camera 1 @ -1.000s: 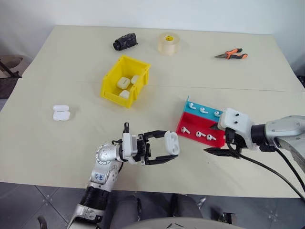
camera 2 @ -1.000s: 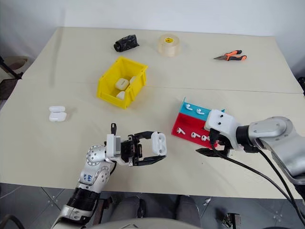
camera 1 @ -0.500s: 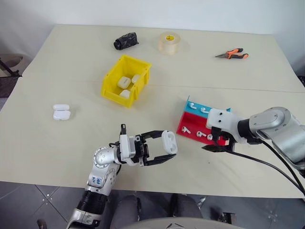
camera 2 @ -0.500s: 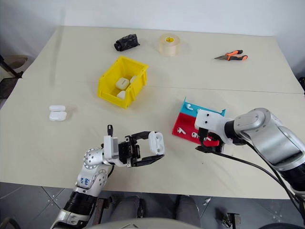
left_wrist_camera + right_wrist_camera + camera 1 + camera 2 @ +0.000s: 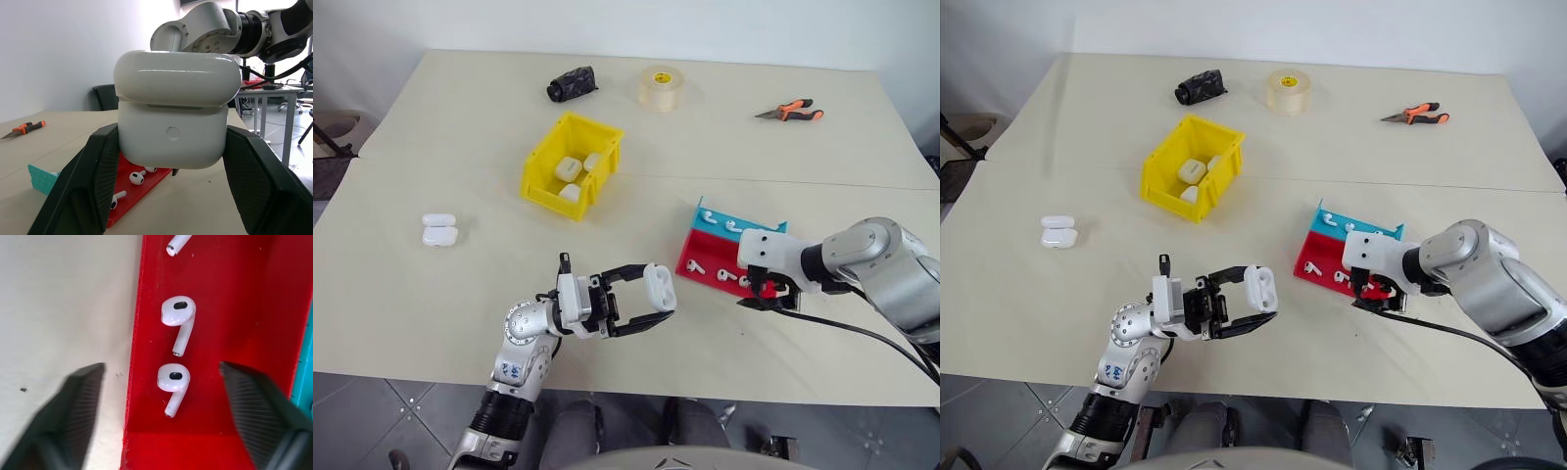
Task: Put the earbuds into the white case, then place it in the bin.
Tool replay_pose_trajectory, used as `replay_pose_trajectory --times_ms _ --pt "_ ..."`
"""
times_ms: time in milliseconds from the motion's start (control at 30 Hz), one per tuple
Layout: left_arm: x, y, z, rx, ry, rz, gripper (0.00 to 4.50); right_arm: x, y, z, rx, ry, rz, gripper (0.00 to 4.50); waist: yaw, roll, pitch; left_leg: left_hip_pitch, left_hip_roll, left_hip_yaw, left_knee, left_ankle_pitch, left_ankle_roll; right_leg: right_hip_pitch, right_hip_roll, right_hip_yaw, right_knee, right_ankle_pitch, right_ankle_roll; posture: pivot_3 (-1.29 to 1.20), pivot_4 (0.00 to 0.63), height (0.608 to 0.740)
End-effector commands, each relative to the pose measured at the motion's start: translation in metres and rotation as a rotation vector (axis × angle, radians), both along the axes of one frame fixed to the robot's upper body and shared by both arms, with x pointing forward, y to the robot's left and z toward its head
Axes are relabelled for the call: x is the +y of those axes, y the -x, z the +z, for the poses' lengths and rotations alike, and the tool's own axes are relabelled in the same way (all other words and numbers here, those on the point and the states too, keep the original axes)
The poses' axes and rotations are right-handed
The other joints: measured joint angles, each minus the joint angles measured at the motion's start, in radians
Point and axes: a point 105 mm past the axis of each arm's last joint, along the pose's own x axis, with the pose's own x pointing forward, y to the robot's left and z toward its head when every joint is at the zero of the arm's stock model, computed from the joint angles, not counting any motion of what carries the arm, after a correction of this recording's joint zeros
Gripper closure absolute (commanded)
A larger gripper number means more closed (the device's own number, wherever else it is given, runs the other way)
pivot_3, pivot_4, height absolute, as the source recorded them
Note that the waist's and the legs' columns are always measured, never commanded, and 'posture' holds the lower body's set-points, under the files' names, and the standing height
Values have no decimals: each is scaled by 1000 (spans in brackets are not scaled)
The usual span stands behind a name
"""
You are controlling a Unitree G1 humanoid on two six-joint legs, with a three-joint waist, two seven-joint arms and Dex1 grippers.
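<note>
With the left gripper (image 5: 651, 305) clamped on the white case (image 5: 659, 287), whose lid looks ajar, the right gripper (image 5: 161, 382), jaws wide and empty, should centre on one earbud (image 5: 172, 387) in the red tray (image 5: 230, 308) before closing.

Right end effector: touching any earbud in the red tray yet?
Apart. In the right wrist view its fingers stand open on either side of the nearest earbud, with bare red tray showing between each finger and the bud.
</note>
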Motion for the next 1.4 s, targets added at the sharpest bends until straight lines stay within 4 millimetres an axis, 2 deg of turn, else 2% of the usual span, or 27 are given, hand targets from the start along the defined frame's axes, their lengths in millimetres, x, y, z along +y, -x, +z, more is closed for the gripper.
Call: replay_pose_trajectory --times_ms 33,467,600,1000,1100,1167,1400 --pt "-1 5 11 -54 21 -7 1717 -3 -2 7 -33 10 -4 1906 0 0 0 0 0 0 0 0 0 0 0 0 0 0 0 0 150 740" --pt "-1 4 13 -58 17 -10 1717 -9 -8 5 -40 29 -10 1906 0 0 0 0 0 0 0 0 0 0 0 0 0 0 0 0 150 740" --pt "0 3 13 -58 13 -9 1717 -6 -7 3 -30 12 -10 2823 -1 0 0 0 0 0 0 0 0 0 0 0 0 0 0 0 150 740" --pt "0 3 14 -59 15 -6 1717 -6 -6 -1 -16 7 -18 2823 -1 0 0 0 0 0 1 0 0 0 0 0 0 0 0 0 150 740" --pt "0 3 14 -60 16 -6 1717 -7 -6 -2 -13 8 -20 3414 -1 0 0 0 0 0 1 0 0 0 0 0 0 0 0 0 150 740" --pt "0 3 14 -61 16 -5 1717 -6 -6 -2 -14 6 -21 3992 -1 0 0 0 0 0 1 0 0 0 0 0 1 0 0 0 150 740" --pt "1 2 14 -65 14 -13 1717 -3 -8 4 -44 -40 -33 3992 -1 0 0 0 0 0 2 0 0 0 0 0 1 0 0 0 150 740"
